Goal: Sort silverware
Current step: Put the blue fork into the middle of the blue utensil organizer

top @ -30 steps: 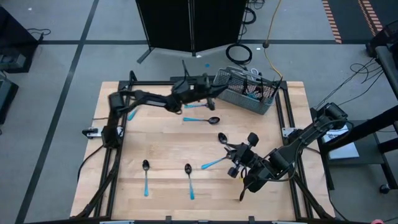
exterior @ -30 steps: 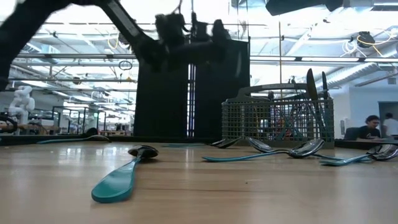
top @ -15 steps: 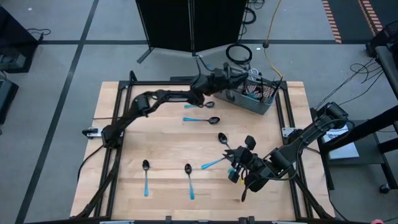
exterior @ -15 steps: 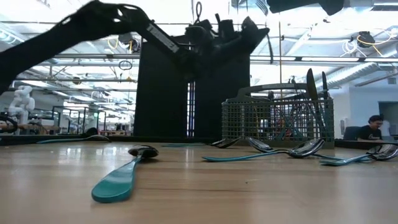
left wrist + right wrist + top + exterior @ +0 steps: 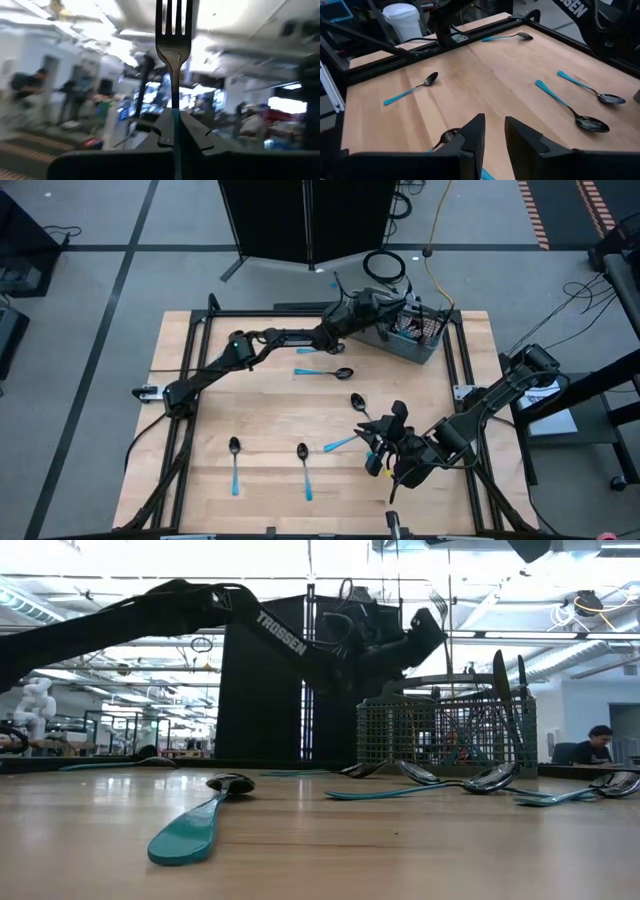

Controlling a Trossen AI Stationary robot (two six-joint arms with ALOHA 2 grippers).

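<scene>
My left gripper (image 5: 175, 117) is shut on a fork (image 5: 173, 30) and hovers above the grey wire-mesh basket (image 5: 400, 330) at the table's far right; in the low view it sits high over the basket (image 5: 445, 730). My right gripper (image 5: 494, 135) is open, well above the table's near right (image 5: 385, 450), above a spoon (image 5: 446, 136) whose blue handle runs under it. Several more blue-handled spoons lie flat on the wood (image 5: 234, 455) (image 5: 303, 460) (image 5: 325, 372) (image 5: 358, 405). More silverware stands in the basket. My left gripper pinches the fork between its two fingers at the top of the handle (image 5: 175, 112), just below the metal neck. The fork runs along the fingers, tines (image 5: 173, 12) pointing out past the tips. It is lifted clear, and in the low view it tilts up above the basket.
Black rails (image 5: 300, 308) frame the wooden table. A black cabinet (image 5: 305, 220) and cables stand beyond the far edge. Bare wood shows in the table's middle and left (image 5: 260, 410). A person sits in the room behind (image 5: 598, 745).
My left arm has swung toward the table's right and far edge, carrying the fork from over the far middle to above the basket. My right gripper has crept a little toward the near edge, closer to the spoon. The spoons on the table have stayed put.
</scene>
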